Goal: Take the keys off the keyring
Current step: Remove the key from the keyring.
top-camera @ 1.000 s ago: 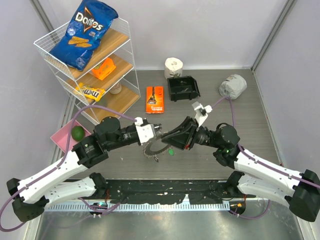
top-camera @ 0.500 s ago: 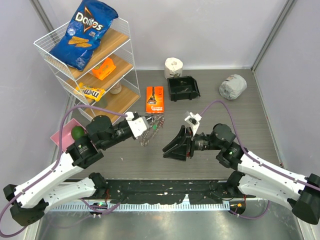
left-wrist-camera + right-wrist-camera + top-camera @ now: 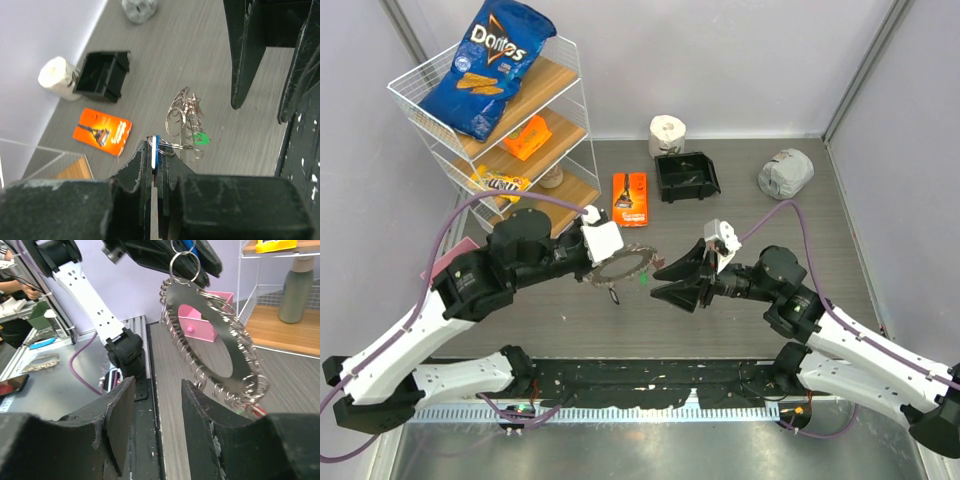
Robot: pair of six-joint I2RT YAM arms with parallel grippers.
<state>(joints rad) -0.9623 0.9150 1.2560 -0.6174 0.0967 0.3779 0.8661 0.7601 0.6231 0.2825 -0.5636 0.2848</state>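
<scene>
Left gripper [image 3: 154,150]: jaws pinched fully together on what looks like a blue-headed key [image 3: 156,144]. The keyring [image 3: 622,266] hangs from it by a small split ring, lifted clear of the table [image 3: 740,200] at mid-workspace. Right gripper [image 3: 156,395]: jaws parted fairly wide with nothing between them, tips aimed at the ring from just beside it. A green-headed key [image 3: 200,138] dangles on the ring's lower edge, on the side nearest the right arm. It is the obvious next candidate. Judgement on the step: the left arm should keep the ring steady and presented edge-on. The right jaws should close on one key head only, not on the fringe of small loops, then work that key round its split ring rather than pulling straight — a straight tug would likely drag the whole ring out of the left pinch or set it swinging. Whether other keys hang among the loops I cannot tell. Writing: the blue bag [image 3: 488,65] on top of the wire shelf [image 3: 570,150] reads "Doritos". The yellow packet [image 3: 498,183] reads "M&M's" and the orange packet [image 3: 630,198] carries print too small to read.
</scene>
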